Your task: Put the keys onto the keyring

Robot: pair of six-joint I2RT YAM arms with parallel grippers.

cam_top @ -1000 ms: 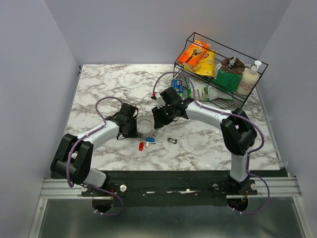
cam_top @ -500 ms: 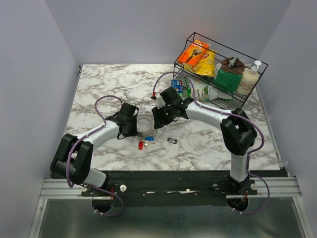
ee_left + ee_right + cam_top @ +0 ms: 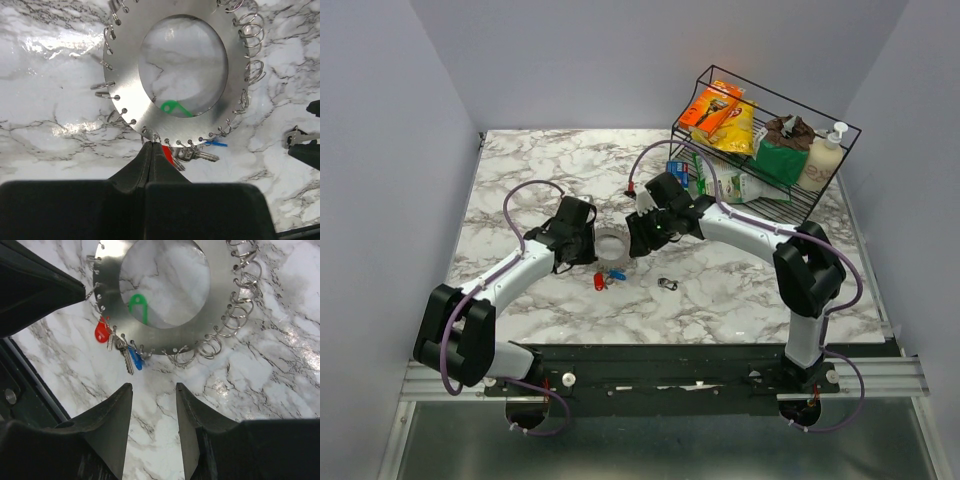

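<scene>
We see the keyring (image 3: 122, 75) held up off the marble table (image 3: 520, 180) by our left claw, between the two arms: a broad silver disc with a round opening in its middle and small holes all along its rim. Small wire loops (image 3: 235, 315) hang from many of those holes, mostly on one side of the keyring. Our left claw (image 3: 151, 146) is closed, its two dark fingertips pressed together right at the keyring's rim, where a little loop sits. We cannot tell whether that loop or the rim itself is pinched between them. Just beside this spot, against the rim, lie a red-headed key (image 3: 102, 332), a blue-headed key (image 3: 135, 359) and a couple of plain silver keys (image 3: 197, 154). They crowd the holes, but we cannot tell whether they are hooked on. A green-headed key (image 3: 175, 107) shows inside the keyring's central opening, with the rest of it hidden by the disc. Our right claw (image 3: 153, 390) hangs above the table just beside the keyring, next to the blue-headed key. Its fingers stand apart with only bare marble between them. A small silver piece (image 3: 667, 284) lies alone near the keyring, too small to make out. A black wire rack (image 3: 770, 150) of groceries stands well apart from the keyring.
</scene>
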